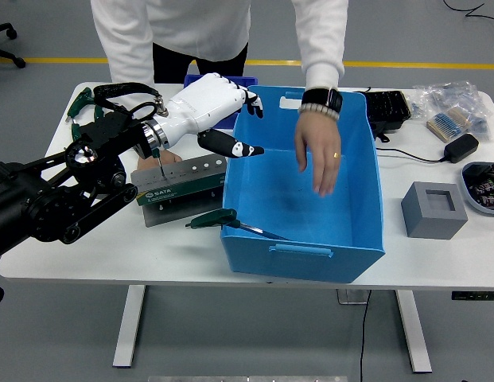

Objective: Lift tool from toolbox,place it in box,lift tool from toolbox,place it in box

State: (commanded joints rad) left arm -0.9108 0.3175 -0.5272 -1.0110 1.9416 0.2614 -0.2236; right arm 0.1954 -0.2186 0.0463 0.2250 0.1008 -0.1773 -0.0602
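The robot's left hand hangs over the white worktop at the left rim of the big blue box, its white palm tilted and its black-tipped fingers spread loosely, holding nothing. The thumb points across the box's left wall. Its black arm comes in from the lower left. The right hand is nowhere to be seen.

A green-handled T-shaped tool lies tilted over the box's near left wall: the handle lies across the rim, its outer end sticking out above the worktop, and the thin metal shaft runs down into the box. Just to the left of it sits the toolbox, a flat grey-and-green holder with a row of holes along its top, partly under the robot's wrist. More green-handled tools lie near the far left corner, mostly hidden by the arm.

A person in a white top stands at the far side. One hand, with a dark watch and a beaded band on the wrist, reaches down into the box with the fingers pointing at its floor, holding nothing. A small blue bin shows behind the robot's hand. To the right of the box stand a grey square block, a black adapter with its cable, and some clear bags.
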